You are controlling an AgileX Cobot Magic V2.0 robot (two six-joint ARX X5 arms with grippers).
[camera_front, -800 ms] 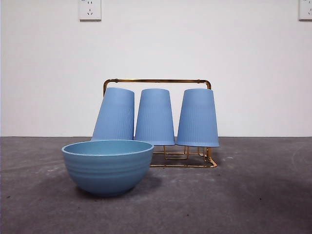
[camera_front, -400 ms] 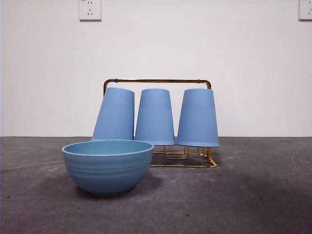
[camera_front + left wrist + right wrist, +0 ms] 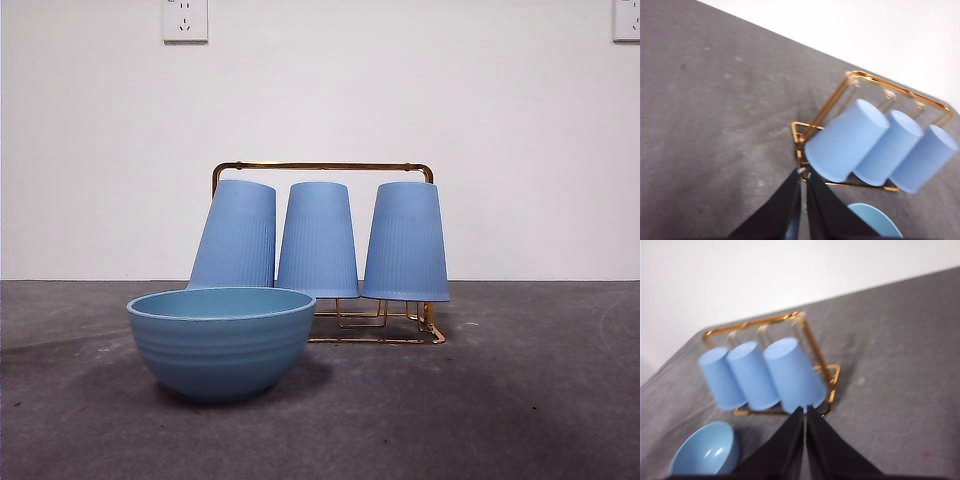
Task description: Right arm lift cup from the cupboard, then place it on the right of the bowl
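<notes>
Three blue ribbed cups stand upside down on the gold wire cupboard [image 3: 320, 166]: left [image 3: 235, 235], middle [image 3: 318, 240], right [image 3: 406, 242]. The teal bowl [image 3: 220, 340] sits in front of the left cup. Neither arm shows in the front view. In the right wrist view my right gripper [image 3: 804, 411] is shut and empty, held above the table short of the cups [image 3: 792, 372], the cupboard [image 3: 750, 324] and the bowl [image 3: 705, 450]. My left gripper [image 3: 803, 173] is shut and empty, off the cupboard's [image 3: 900, 90] other end, in the air well short of the cups and the bowl [image 3: 875, 222].
The dark grey table [image 3: 520, 400] has bare surface to the right of the bowl and in front of the cupboard. A white wall stands behind, with sockets [image 3: 185, 20] high up.
</notes>
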